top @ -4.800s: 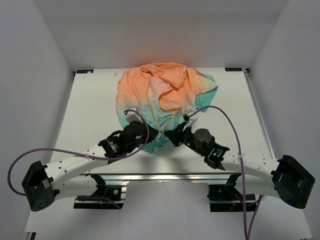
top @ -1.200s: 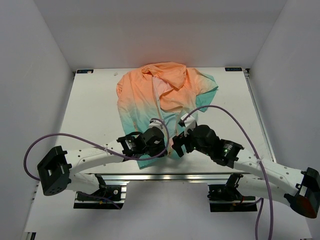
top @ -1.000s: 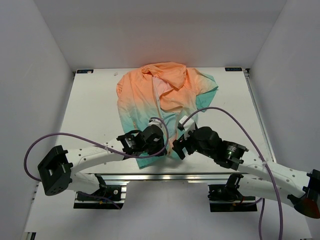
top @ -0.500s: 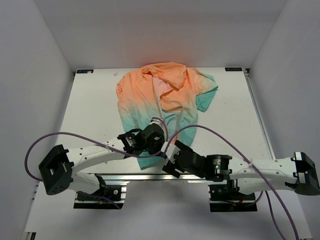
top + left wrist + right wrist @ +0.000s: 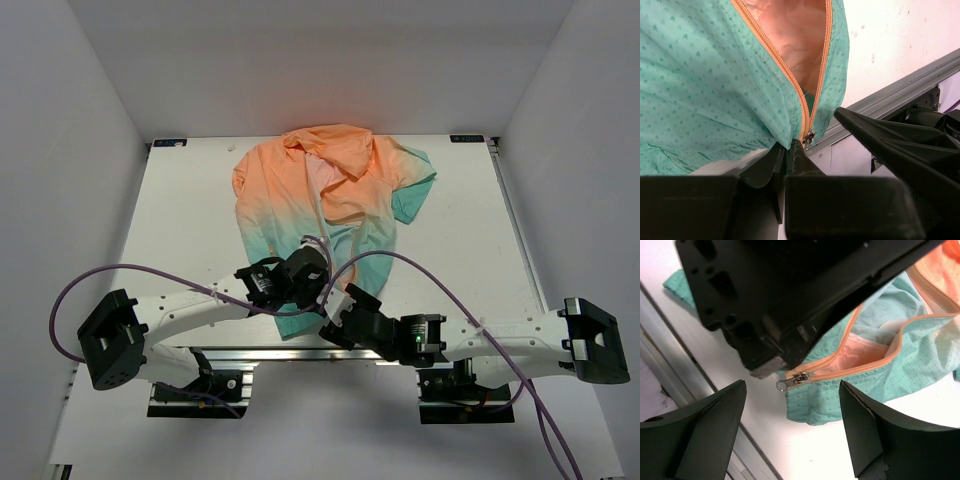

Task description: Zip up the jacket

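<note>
The jacket (image 5: 300, 190) lies crumpled mid-table, orange at the far end and teal at the hem nearest me. My left gripper (image 5: 312, 292) is shut on the teal hem (image 5: 715, 75), right beside the foot of the orange zipper. Its jaws (image 5: 788, 146) pinch fabric just left of the metal slider (image 5: 808, 136). Above the slider the zipper gapes open over pale lining. My right gripper (image 5: 333, 322) hovers low at the table's near edge, open. In the right wrist view the slider's pull (image 5: 790, 383) lies between the fingers (image 5: 715, 425), untouched.
An aluminium rail (image 5: 300, 352) runs along the table's near edge, right under both grippers. Purple cables (image 5: 110, 275) loop off each arm. White walls close in the table (image 5: 180, 220) on three sides.
My right arm has swung from right of the hem down to the near edge, now facing the slider, and its jaws have opened wide. The left gripper kept its hold while moving lower and toward the near edge.
</note>
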`<action>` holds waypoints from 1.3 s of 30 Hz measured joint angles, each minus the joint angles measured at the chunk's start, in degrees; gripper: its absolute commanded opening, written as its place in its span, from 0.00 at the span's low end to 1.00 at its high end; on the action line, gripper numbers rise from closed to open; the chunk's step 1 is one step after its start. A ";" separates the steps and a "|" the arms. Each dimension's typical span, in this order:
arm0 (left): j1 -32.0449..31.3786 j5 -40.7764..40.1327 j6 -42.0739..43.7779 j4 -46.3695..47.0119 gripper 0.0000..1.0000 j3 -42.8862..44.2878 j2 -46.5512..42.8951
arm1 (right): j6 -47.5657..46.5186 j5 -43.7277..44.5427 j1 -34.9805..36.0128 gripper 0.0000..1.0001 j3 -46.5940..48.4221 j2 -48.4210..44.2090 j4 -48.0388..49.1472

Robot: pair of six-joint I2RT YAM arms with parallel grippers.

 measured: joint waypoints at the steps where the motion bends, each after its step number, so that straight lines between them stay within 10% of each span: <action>1: 0.02 0.02 -0.04 0.00 0.00 0.00 0.00 | 0.17 0.48 0.02 0.79 -0.09 -0.02 0.04; 24: 0.11 1.20 -0.22 0.87 0.00 -0.09 0.00 | 1.25 3.02 0.04 0.50 -2.03 -2.86 1.05; 39: 0.13 1.40 -0.24 1.11 0.00 -0.96 -0.07 | 2.91 2.12 0.13 0.00 -2.03 -2.51 0.61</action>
